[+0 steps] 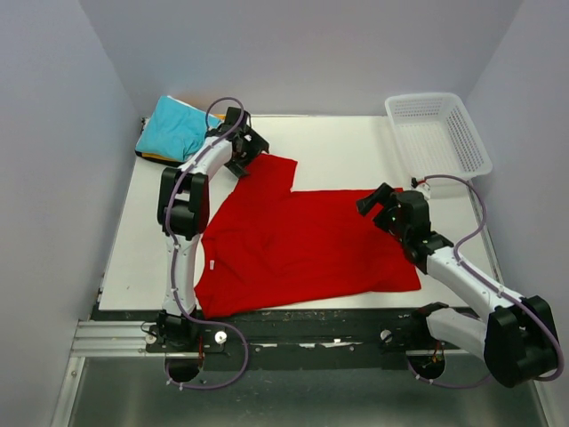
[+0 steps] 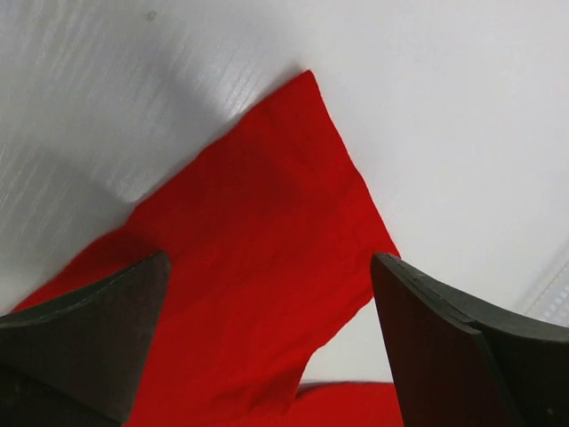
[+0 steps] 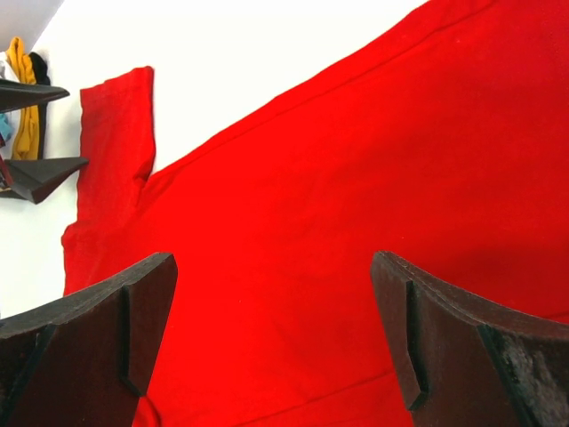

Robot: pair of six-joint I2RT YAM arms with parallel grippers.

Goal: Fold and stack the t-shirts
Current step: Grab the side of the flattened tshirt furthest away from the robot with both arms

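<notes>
A plain red t-shirt [image 1: 302, 245] lies spread flat on the white table [image 1: 347, 147], one sleeve pointing to the far left. My left gripper [image 1: 247, 151] is open and empty just above that sleeve [image 2: 258, 249]. My right gripper [image 1: 373, 203] is open and empty above the shirt's right part [image 3: 356, 222]. A folded stack with a turquoise shirt [image 1: 173, 127] on top and a yellow-orange edge below sits at the far left corner; the yellow-orange and black cloth [image 3: 27, 98] shows in the right wrist view.
A white plastic mesh basket [image 1: 438, 133] stands at the far right corner. The enclosure walls close in on left, right and back. The table's front edge runs just past the shirt's near hem.
</notes>
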